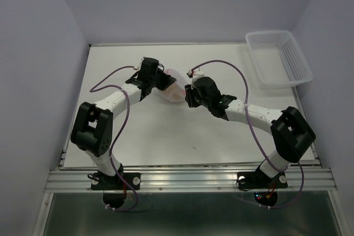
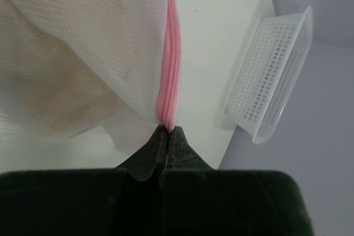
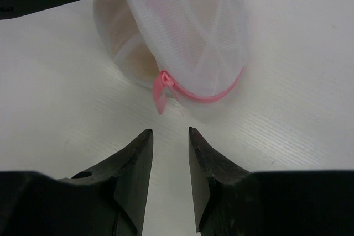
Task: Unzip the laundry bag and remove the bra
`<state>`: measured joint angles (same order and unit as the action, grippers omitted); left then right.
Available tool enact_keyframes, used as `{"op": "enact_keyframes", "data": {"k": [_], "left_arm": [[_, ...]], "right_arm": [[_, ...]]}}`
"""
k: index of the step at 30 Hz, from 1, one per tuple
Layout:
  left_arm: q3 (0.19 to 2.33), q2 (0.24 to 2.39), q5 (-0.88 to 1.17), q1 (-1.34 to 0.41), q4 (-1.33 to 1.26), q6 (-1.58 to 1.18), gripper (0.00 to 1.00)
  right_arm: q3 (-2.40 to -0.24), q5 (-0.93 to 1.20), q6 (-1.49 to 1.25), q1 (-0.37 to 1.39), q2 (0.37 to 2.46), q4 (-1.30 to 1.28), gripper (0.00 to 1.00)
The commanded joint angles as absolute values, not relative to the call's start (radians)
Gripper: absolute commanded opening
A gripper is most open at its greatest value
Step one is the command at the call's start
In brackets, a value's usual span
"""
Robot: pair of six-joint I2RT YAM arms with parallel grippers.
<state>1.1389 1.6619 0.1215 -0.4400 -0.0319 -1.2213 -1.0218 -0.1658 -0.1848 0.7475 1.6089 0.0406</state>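
Note:
The laundry bag (image 1: 173, 88) is a white mesh pouch with a pink zipper rim, lying mid-table between both grippers. My left gripper (image 2: 167, 130) is shut on the pink zipper rim (image 2: 170, 64) at the bag's edge. The tan bra (image 2: 50, 70) shows dimly through the mesh inside the bag. My right gripper (image 3: 169, 132) is open and empty, a short way in front of the pink zipper pull (image 3: 161, 91), not touching it. The bag (image 3: 188, 31) rests partly lifted in the right wrist view.
A white rectangular plastic basket (image 1: 278, 57) stands at the far right of the table; it also shows in the left wrist view (image 2: 271, 81). Grey walls close in the table on the left, back and right.

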Motion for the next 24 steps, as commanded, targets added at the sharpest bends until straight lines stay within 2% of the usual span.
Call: {"op": "enact_keyframes", "data": {"k": [1,24], "left_arm": [[1.167,1.608,0.106,-0.451,-0.04,-1.229,0.0],[1.163,1.626,0.135,-0.454,-0.048,-1.218,0.0]], "right_arm": [[-1.026,-0.11,-0.222,0.755,1.6,0.11,0.38],[-1.089,-0.245,-0.275,0.755,1.717,0.216,0.39]]}}
